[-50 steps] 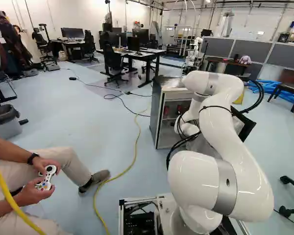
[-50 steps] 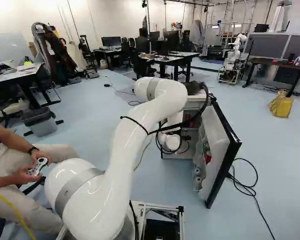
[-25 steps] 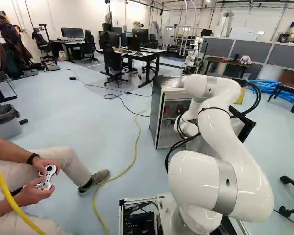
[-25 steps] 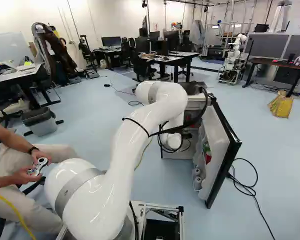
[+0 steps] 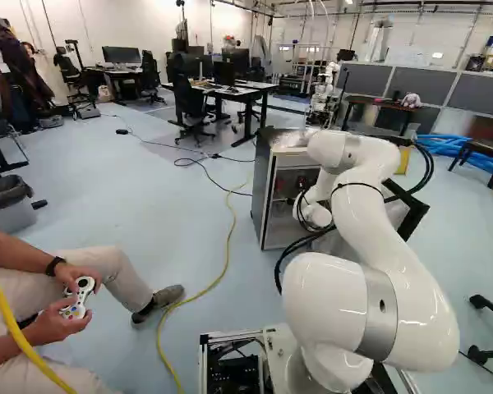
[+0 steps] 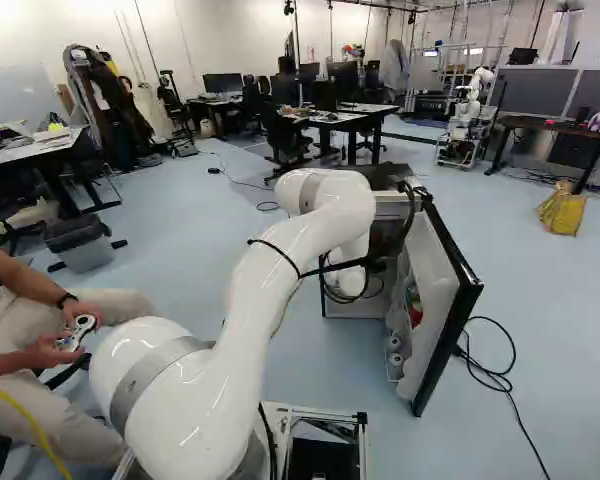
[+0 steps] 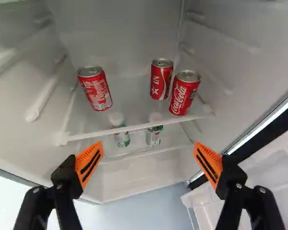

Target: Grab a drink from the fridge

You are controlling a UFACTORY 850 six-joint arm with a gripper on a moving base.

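The fridge [image 5: 264, 190] stands with its door [image 6: 432, 285] swung open, and the arm reaches into it. In the base views the arm's end hides the gripper. In the wrist view the gripper [image 7: 149, 164] is open, its orange-padded fingers wide apart with nothing between them. Ahead of it, a shelf [image 7: 134, 127] bears a red can [image 7: 95, 90] on one side and, apart from it, a close pair: a red can [image 7: 161, 79] and another red can [image 7: 184, 94]. Below that shelf stand two white-and-green drinks [image 7: 122, 132], [image 7: 154, 131].
Small items [image 6: 414, 306] sit in the door's racks. A black cable [image 6: 496, 375] lies on the floor beside the door. A seated person holding a controller [image 5: 78, 297] is left of the base, near a yellow cable [image 5: 222, 267]. Another robot [image 6: 468, 115] stands farther back.
The arm's upper bend has sunk a little, and its wrist part inside the fridge has shifted slightly. The base, the fridge and its door have stayed in place.
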